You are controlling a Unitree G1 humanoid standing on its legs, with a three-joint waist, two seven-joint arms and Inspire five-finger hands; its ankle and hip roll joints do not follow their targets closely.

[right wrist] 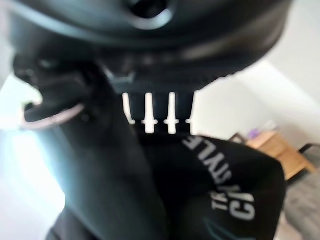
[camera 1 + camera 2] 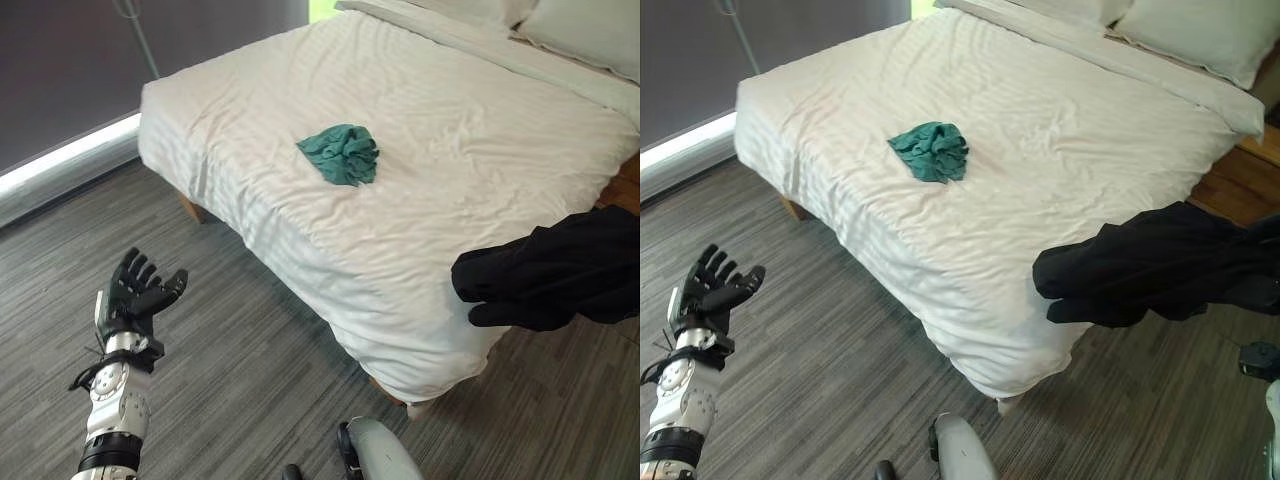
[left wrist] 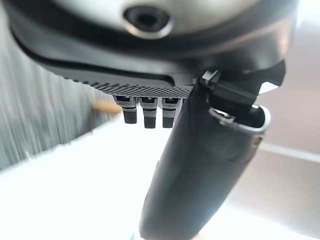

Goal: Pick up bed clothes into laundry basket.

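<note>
A crumpled green cloth (image 2: 341,153) lies near the middle of the white bed (image 2: 440,230). A black garment (image 2: 1145,262) with white print (image 1: 220,185) hangs in the air off the bed's near right corner. My right hand (image 1: 155,70) is shut on it, fingers curled over the fabric. That hand is outside the left eye view and at the right edge of the right eye view. My left hand (image 2: 138,290) is raised over the grey floor to the left of the bed, well away from both cloths. Its fingers (image 3: 145,112) are straight, its thumb (image 3: 200,165) stands out, and it holds nothing.
White pillows (image 2: 1200,35) lie at the head of the bed, far right. A wooden bedside table (image 2: 1240,180) stands behind the hanging garment. A dark wall with a bright strip at its foot (image 2: 60,160) runs along the left. Grey plank floor (image 2: 250,370) spreads before the bed.
</note>
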